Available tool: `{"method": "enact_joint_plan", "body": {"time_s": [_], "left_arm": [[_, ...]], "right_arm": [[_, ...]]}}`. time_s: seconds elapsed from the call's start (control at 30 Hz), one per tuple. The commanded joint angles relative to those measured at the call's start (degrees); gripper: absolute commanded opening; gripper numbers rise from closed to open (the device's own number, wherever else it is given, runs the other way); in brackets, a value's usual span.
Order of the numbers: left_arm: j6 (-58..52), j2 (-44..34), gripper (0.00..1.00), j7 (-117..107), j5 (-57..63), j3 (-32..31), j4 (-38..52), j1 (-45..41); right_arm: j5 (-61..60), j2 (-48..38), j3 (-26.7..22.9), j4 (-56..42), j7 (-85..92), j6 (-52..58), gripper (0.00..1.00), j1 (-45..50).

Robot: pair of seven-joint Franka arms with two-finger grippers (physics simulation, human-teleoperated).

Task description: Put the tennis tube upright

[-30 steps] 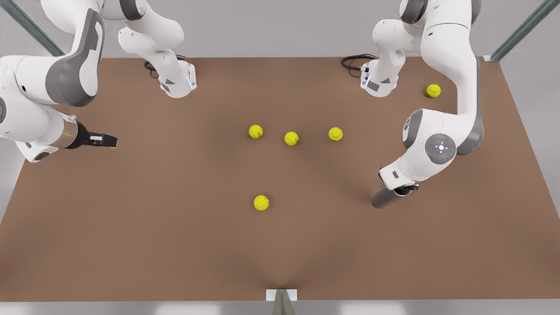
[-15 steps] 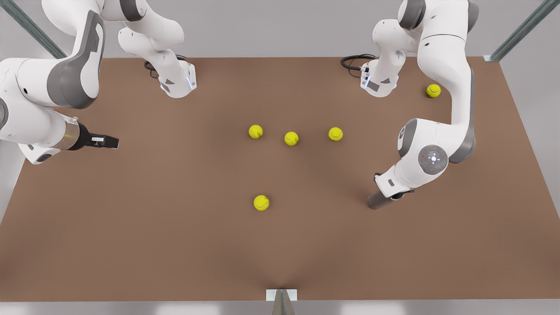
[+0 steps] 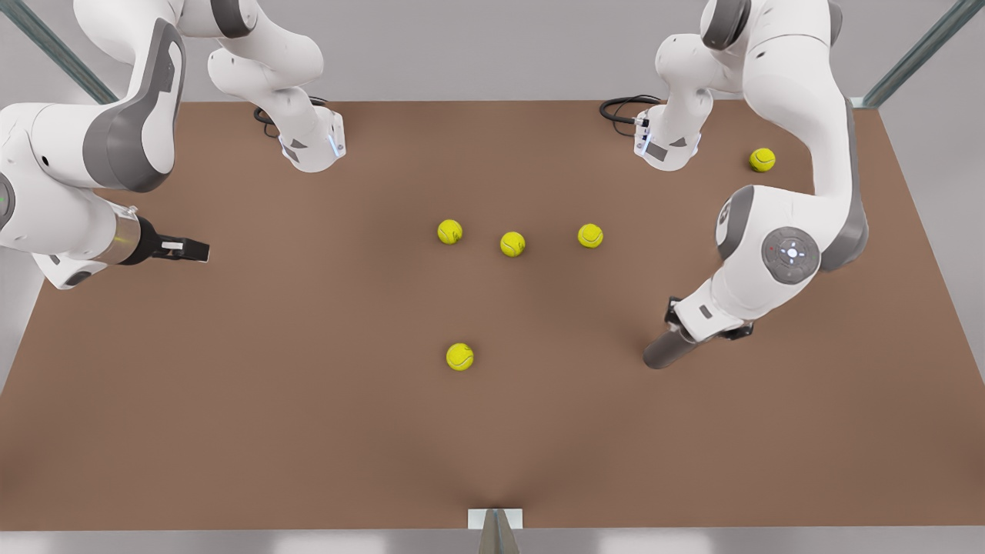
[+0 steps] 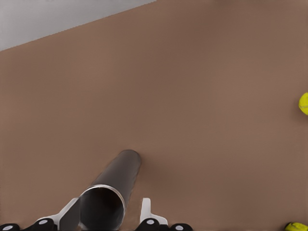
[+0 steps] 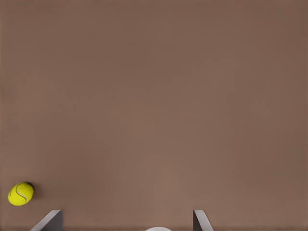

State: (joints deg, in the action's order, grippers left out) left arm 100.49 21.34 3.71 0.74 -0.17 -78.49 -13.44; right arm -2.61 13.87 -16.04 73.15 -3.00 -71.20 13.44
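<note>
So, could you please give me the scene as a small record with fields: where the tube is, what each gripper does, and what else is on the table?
tube: the slim dark-grey tennis tube stands upright on the brown table, at the front view's right
left gripper: the left gripper is open around the tube near its silvery rim
right gripper: the right gripper is open and waits over the table's edge at the front view's left
other things: five yellow-green tennis balls lie apart from the tube
task state: tube upright
</note>
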Motion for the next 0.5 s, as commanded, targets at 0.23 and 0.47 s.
{"method": "enact_joint_plan", "body": {"time_s": [0.23,0.47], "left_arm": [[-11.28,-10.87,1.00,-1.68,3.13,-9.32,2.91,11.07],[-11.81,-14.83,1.00,-5.73,2.25,-9.68,-1.14,10.98]], "right_arm": [[-0.02,-0.07,-0.04,-0.11,0.63,0.01,1.00,0.00],[0.15,-0.07,-0.04,-0.20,0.54,-0.08,1.00,0.00]]}}
